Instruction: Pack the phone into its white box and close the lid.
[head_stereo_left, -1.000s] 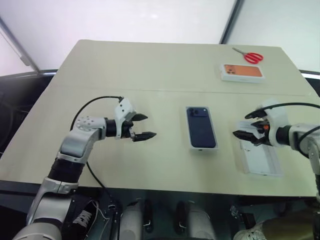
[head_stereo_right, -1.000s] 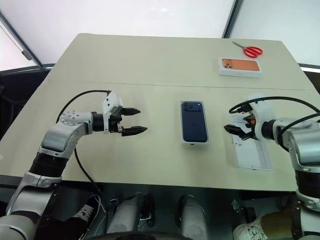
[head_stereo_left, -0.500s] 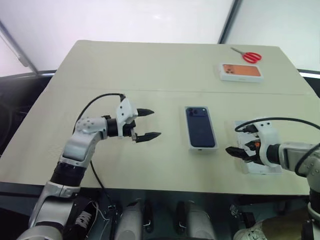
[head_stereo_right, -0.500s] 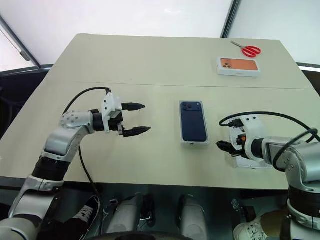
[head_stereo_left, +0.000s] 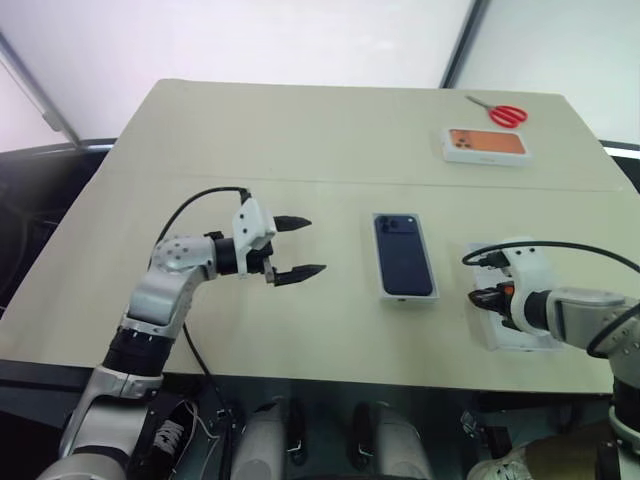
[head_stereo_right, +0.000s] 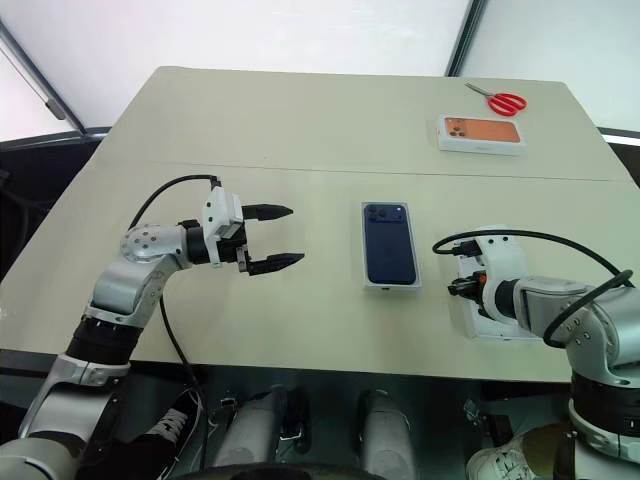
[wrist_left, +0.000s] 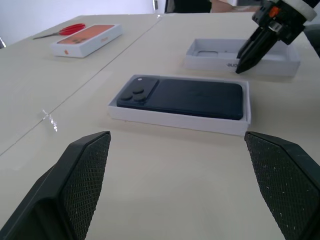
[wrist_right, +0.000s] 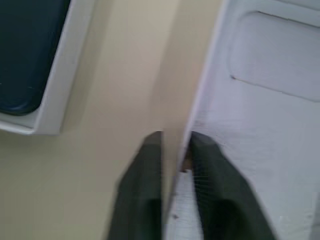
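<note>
Right gripper (wrist_right: 172, 145), lower right of frame, pinches the left wall of the lid (head_stereo_left: 515, 335); left gripper (head_stereo_left: 300, 246) hovers wide open left of the boxed phone (head_stereo_left: 403, 254)

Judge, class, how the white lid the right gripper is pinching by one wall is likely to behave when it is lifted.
The lid looks like thin, shallow cardboard, so it is probably very light. The right gripper is shut on just one low wall, so the lid may tilt or swing from that edge. That thin wall could also flex or crease under the pinch.
</note>
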